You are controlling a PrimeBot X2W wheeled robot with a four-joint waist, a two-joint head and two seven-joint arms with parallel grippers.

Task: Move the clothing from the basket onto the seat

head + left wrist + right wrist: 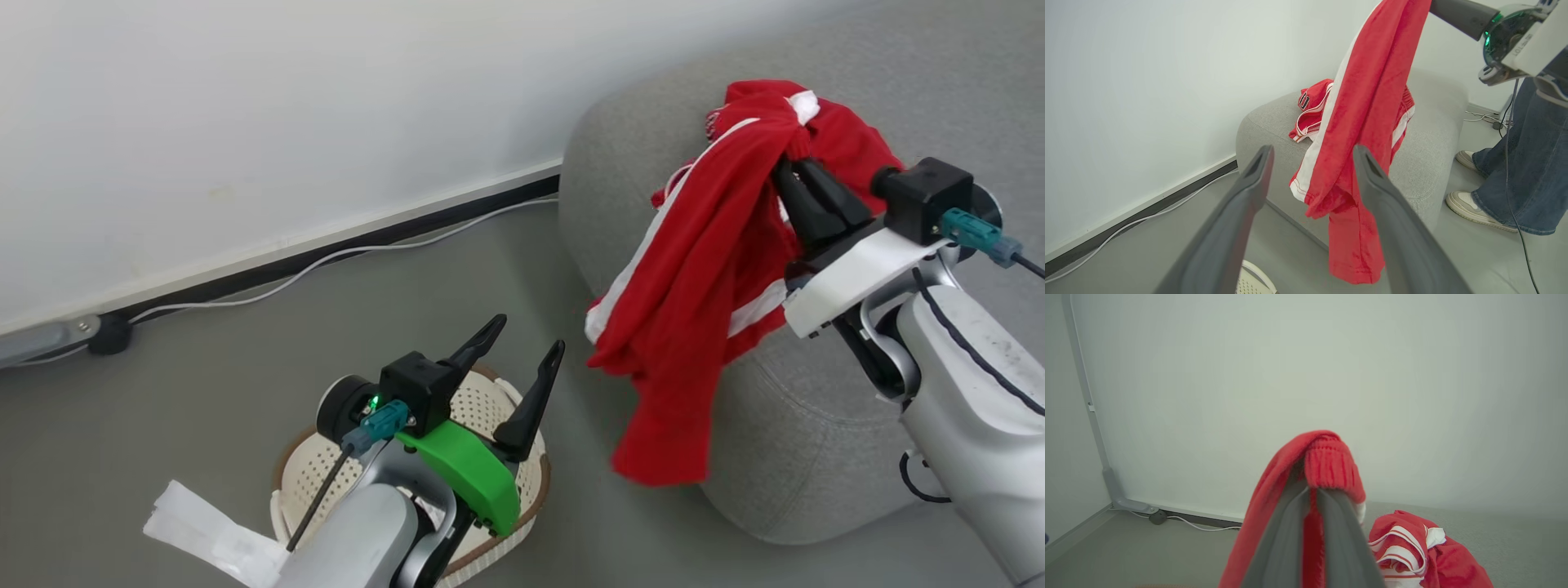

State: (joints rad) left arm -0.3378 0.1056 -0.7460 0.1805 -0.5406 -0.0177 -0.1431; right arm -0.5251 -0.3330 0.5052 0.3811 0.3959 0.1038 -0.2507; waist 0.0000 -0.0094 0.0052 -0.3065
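The right pincer is clenched on a bunch of red clothing, which hangs over the end of the grey seat. The left pincer stands released above the basket, whose floor is mostly hidden by the arm. From the left wrist, a second red garment lies on the seat, with a person's legs beyond. From the right wrist, the fingers pinch fabric, apparently a ribbed waistband.
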